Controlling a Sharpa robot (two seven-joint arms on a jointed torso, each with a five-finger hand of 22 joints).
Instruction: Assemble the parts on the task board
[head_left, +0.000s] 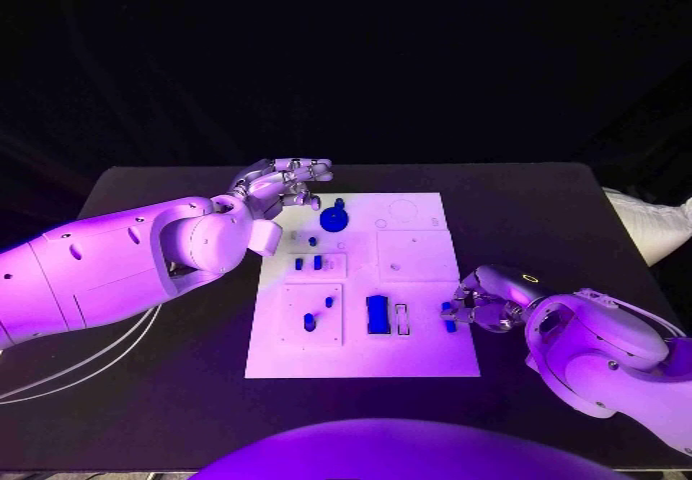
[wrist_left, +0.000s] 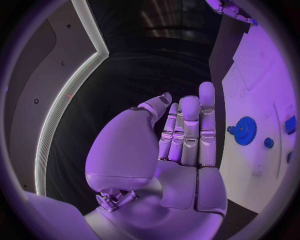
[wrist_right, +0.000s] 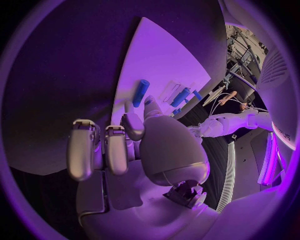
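Note:
The white task board (head_left: 418, 345) lies in the middle of the black table. A blue gear (head_left: 335, 218) (wrist_left: 245, 131) sits near its far left corner. My left hand (head_left: 289, 182) (wrist_left: 184, 150) hovers just beyond that corner, flat, fingers straight and together, holding nothing. At the board's right edge my right hand (head_left: 476, 305) (wrist_right: 134, 145) reaches for one end of a small blue peg (head_left: 449, 316) (wrist_right: 140, 93) with thumb and a finger, its other fingers curled in. A blue block (head_left: 378, 313) stands near the board's front middle.
Several small blue pegs stand in the board's left half, two (head_left: 309, 263) in a raised square and others (head_left: 309, 321) nearer the front. Bare black table (head_left: 577, 210) surrounds the board on all sides.

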